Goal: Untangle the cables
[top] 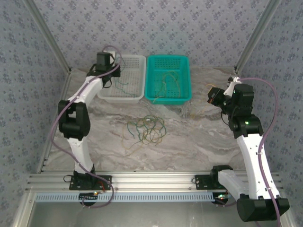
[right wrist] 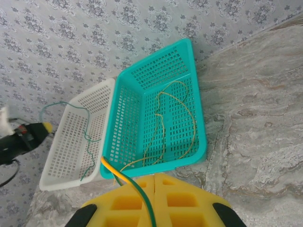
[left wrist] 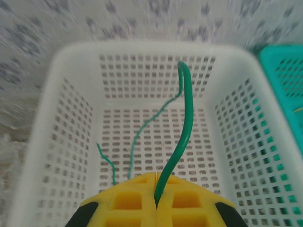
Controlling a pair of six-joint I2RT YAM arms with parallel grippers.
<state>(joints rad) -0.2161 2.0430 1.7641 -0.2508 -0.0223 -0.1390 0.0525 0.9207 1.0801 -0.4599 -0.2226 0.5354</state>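
Counting now: two perforated plastic baskets, one white basket [top: 129, 56] and one teal basket [top: 168, 56]. I have two pincers, left pincer [left wrist: 156, 178] and right pincer [right wrist: 154, 178], each clamped on one thin wire: a green cable [left wrist: 187, 118], a yellow-and-green cable [right wrist: 136, 188]. The tangled cable heap [top: 147, 128] is too knotted to count.

Green and yellow cables [top: 147, 129], tangled loops, on table [top: 199, 142]

Bright, even, diffuse light falls from above. The worktop [top: 199, 137] carries only a faint, soft shadow along the near wall of the teal basket [top: 168, 100]. The left wrist view is smeared, with the wallpaper [left wrist: 47, 28] and the white basket [left wrist: 142, 49] rim blurring toward the edges, while the green cable [left wrist: 187, 118] reads fairly sharp. The right wrist view is crisp throughout.
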